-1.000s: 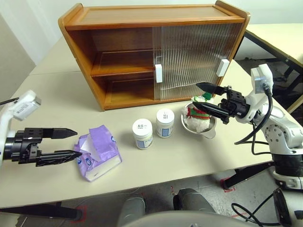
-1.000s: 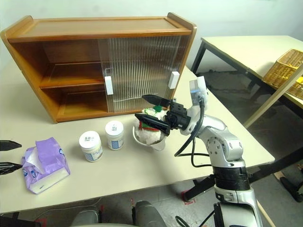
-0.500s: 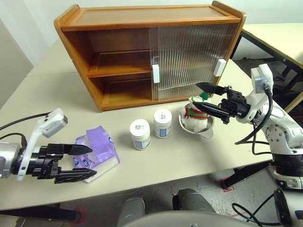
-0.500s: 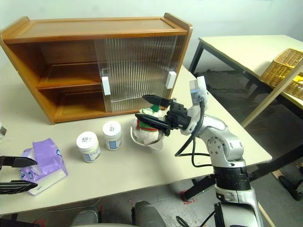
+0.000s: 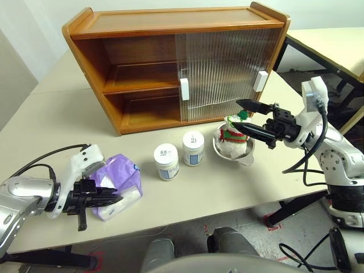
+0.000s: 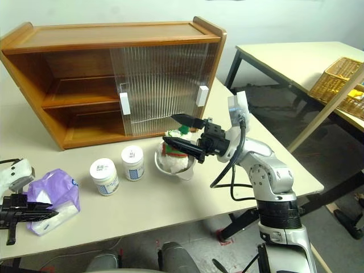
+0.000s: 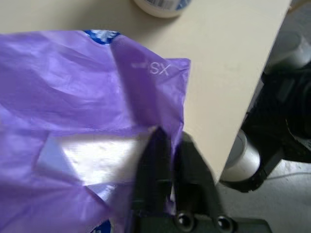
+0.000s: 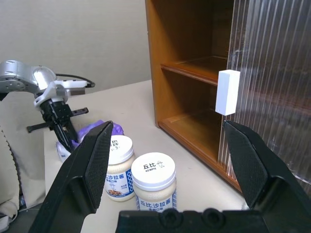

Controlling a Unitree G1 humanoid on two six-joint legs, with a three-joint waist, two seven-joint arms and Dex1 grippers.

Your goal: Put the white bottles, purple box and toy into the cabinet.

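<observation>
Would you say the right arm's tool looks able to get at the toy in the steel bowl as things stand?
Probably yes. The right tool hangs open just above the toy, which sits uncovered in the steel bowl, with nothing between them. The white bottles stand clear to one side.

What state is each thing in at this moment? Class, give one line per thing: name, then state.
Left claw: shut on the purple box.
Right claw: open, empty, above the toy.
Toy: sitting in a steel bowl.
White bottles: upright, lids on.
Cabinet: left half open.
</observation>
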